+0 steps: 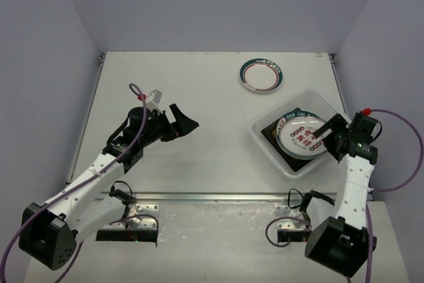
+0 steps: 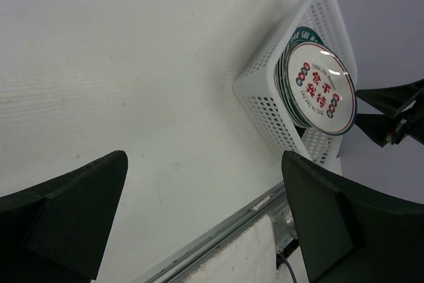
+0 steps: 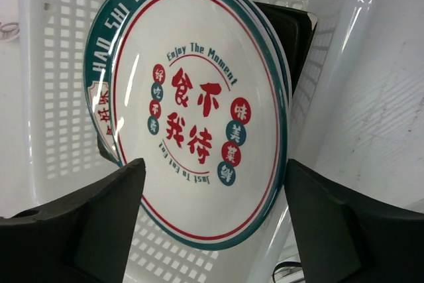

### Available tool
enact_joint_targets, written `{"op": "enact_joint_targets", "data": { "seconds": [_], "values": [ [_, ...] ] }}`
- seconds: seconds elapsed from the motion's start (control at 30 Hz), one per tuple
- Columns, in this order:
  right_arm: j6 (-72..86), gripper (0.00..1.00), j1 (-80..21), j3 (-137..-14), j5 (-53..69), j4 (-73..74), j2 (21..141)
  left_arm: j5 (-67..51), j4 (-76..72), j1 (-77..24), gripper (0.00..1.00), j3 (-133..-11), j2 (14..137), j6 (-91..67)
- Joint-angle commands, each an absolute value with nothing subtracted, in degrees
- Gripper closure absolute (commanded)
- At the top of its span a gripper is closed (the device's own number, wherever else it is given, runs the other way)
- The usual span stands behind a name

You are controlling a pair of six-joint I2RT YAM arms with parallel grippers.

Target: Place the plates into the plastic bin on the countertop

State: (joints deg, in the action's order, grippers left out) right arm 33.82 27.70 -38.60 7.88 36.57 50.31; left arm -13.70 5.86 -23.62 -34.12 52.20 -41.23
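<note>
Hovering over the right-hand side of the plastic bin (image 2: pixel 262 104): right end effector (image 1: pixel 326 132), fingers spread wide, nothing between them, no contact that I can see. Red-lettered round plate (image 3: pixel 199 124) lies on top of the stack inside the bin. A teal-banded plate (image 3: pixel 99 57) is just under it and a dark square plate (image 3: pixel 291 28) is beneath those. I'd call the drop step done for this one; the wide spread likely serves to clear the plate rim.

The bin sits by the right edge of the counter (image 1: pixel 199 91), turned diagonal, so its walls close in on the fingers. Lift straight up before swinging.

Left end effector (image 1: pixel 183 118) hangs mid-counter, also wide and empty, well apart from everything.

One teal-rimmed plate (image 1: pixel 261 75) is not yet binned. It lies flat near the far-right corner with open counter around it and the far edge close behind. Lying flat, it probably needs a shallow-angle rim pinch. Either arm has room; the right is nearer.
</note>
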Motion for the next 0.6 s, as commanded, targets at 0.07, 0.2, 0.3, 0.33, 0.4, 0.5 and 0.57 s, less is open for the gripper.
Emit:
{"op": "enact_joint_targets", "data": {
  "seconds": [0.07, 0.2, 0.3, 0.33, 0.4, 0.5, 0.57],
  "values": [
    [28.0, 0.15, 21.5, -44.8, -1.4, 39.6, 58.8, -17.1, -4.2, -23.9, 0.0, -33.7, 59.6, -44.1],
    [27.8, 0.15, 21.3, -45.3, -5.4, 39.4, 57.0, -17.6, -6.6, -24.0, 0.0, -34.3, 64.1, -45.6],
    [27.4, 0.14, 21.2, -45.4, -7.3, 38.8, 55.3, -17.1, -8.3, -24.0, 0.0, -35.1, 66.5, -46.2],
    [27.6, 0.14, 21.0, -46.1, -6.2, 39.4, 55.6, -17.1, -8.3, -24.0, 0.0, -35.7, 67.9, -46.2],
    [28.7, 0.13, 20.7, -46.8, -3.1, 40.1, 55.5, -16.4, -9.1, -24.0, 0.0, -37.0, 69.7, -46.4],
    [30.3, 0.02, 20.6, -46.4, 16.7, 35.0, 52.0, -14.1, -10.7, -24.0, 0.0, -40.5, 75.3, -46.9],
    [33.1, 0.01, 19.3, -47.3, 29.6, 32.6, 50.0, -12.0, -10.8, -23.9, 0.0, -46.2, 81.3, -47.1]
  ]
}}
